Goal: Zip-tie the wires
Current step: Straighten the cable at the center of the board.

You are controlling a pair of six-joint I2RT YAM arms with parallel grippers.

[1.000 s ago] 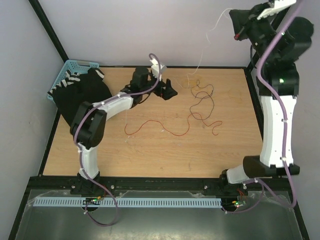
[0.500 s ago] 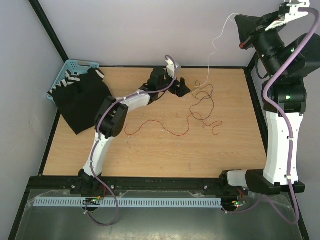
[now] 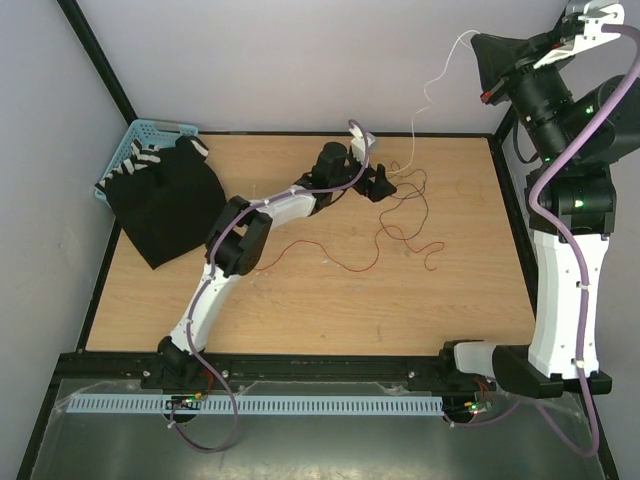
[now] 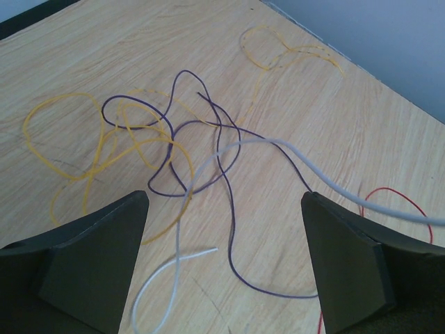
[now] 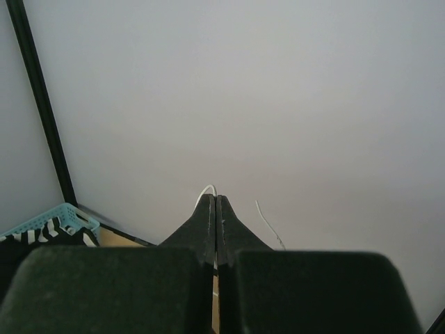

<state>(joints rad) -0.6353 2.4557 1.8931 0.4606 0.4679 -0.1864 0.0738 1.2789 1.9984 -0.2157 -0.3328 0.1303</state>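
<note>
Wires (image 3: 404, 208) on the far part of the table (image 3: 300, 310), just below the wide-open left gripper (image 3: 378, 186).
One whitish strand (image 3: 440, 62) climbs rightward from them to the raised right gripper (image 5: 215, 202), seemingly pinched in its closed fingers; zip tie not discernible.

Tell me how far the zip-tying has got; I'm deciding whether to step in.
Done: nothing bundled; the wires lie in a loose tangle, a red strand running out of it. In hand: the right gripper, raised high, is shut on a whitish strand; the left gripper hovers open over the tangle. Left: gathering the strands and tying them; no zip tie is in view.
</note>
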